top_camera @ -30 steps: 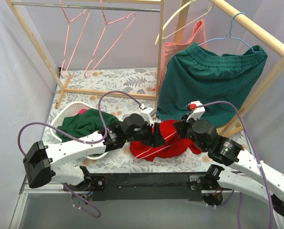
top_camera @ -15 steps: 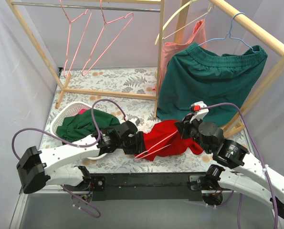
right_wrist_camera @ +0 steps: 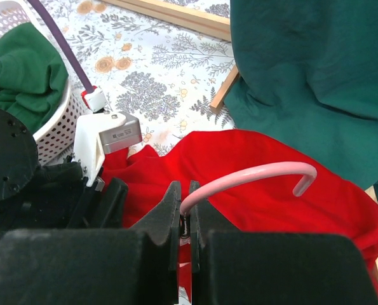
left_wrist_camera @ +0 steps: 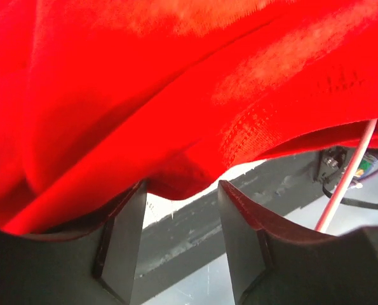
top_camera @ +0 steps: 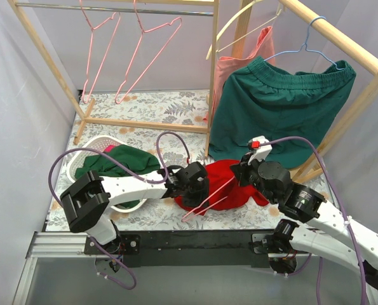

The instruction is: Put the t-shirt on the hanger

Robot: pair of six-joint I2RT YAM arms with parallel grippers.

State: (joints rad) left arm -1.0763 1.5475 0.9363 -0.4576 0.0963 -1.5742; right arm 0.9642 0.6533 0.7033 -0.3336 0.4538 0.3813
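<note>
The red t-shirt (top_camera: 233, 181) lies bunched on the table between both arms. My right gripper (top_camera: 244, 173) is shut on the neck of a pink wire hanger (top_camera: 209, 196), just below its hook, which shows in the right wrist view (right_wrist_camera: 258, 175) over the t-shirt (right_wrist_camera: 277, 203). The hanger's wires run down-left across and under the shirt. My left gripper (top_camera: 195, 188) is at the shirt's left lower edge. In the left wrist view its jaws (left_wrist_camera: 182, 190) stand apart with the red fabric (left_wrist_camera: 176, 95) draped over their tips and the shirt's lower edge between them. A pink wire (left_wrist_camera: 349, 181) shows at the right.
A white basket (top_camera: 81, 166) with a dark green garment (top_camera: 115, 162) stands at the left. Two pink hangers (top_camera: 144, 51) hang on the wooden rack (top_camera: 213, 76). At the back right hang a cream hanger (top_camera: 239, 25), a salmon cloth (top_camera: 236, 70) and a green garment (top_camera: 277, 108) on a blue hanger (top_camera: 308, 44).
My left gripper drew back left off the shirt, then came right again under its lower edge, the arm folding closer. The right gripper kept hold of the hanger, almost still.
</note>
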